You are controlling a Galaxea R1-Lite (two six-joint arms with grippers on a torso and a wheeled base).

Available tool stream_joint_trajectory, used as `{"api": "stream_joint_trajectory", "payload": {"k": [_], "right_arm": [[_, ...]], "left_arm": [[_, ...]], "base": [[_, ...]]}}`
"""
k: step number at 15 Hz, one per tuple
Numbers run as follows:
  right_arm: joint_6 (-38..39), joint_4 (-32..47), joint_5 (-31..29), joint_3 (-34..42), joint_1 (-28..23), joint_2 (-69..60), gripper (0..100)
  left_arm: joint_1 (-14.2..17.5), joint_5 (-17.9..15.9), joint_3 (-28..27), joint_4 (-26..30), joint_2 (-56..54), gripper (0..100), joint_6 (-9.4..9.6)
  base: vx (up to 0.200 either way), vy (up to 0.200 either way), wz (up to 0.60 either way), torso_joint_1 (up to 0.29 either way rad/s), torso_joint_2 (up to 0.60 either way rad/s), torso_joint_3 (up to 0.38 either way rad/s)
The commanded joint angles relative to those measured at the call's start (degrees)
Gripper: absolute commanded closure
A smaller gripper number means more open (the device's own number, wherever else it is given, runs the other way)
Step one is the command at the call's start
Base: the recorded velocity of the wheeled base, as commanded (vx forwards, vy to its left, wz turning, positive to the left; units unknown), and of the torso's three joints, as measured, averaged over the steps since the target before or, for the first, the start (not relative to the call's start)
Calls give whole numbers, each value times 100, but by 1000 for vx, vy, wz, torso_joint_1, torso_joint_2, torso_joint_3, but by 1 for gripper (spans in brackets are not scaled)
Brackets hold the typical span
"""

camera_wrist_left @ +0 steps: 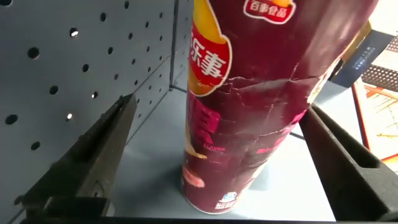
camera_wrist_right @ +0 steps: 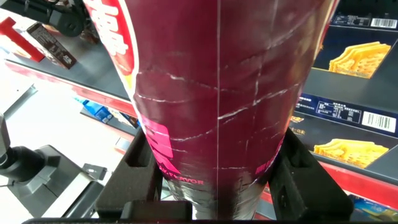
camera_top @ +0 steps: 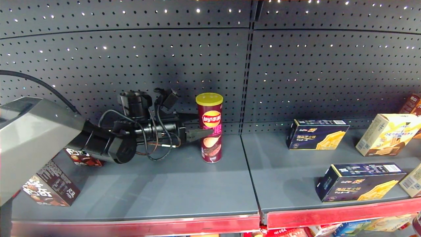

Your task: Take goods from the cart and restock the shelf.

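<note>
A dark red chips can (camera_top: 210, 128) with a yellow lid stands upright on the grey shelf (camera_top: 164, 187), close to the pegboard back. My left gripper (camera_top: 209, 132) reaches in from the left and is open around the can's middle. In the left wrist view its fingers (camera_wrist_left: 93, 162) stand on either side of the can (camera_wrist_left: 249, 106) with a gap on each side. My right gripper (camera_wrist_right: 217, 171) is shut on a second dark red chips can (camera_wrist_right: 217, 93), held in front of the shelf's red edge.
Two dark brown boxes (camera_top: 51, 187) lie at the shelf's left end under my left arm. On the right section are two dark blue boxes (camera_top: 315, 134), (camera_top: 358, 181) and a yellow box (camera_top: 384, 134). A red strip (camera_top: 131, 225) runs along the shelf's front.
</note>
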Motion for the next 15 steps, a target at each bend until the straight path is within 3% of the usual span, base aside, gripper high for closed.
{"api": "stream_joint_trajectory", "payload": {"k": [1,10,15], "right_arm": [[-1,5,-5,-6,4,6,100],[8,5,-5,12,4,-47,100],[8,5,-5,3,13,-47,100]], "left_arm": [[-20,0,-2,0,-3,0,1],[-327,62,447,-9,-153,0,10],[-389,264,350,18,-109,0,10]], "base": [[0,0,0,0,0,0],[0,0,0,0,0,0],[0,0,0,0,0,0]]}}
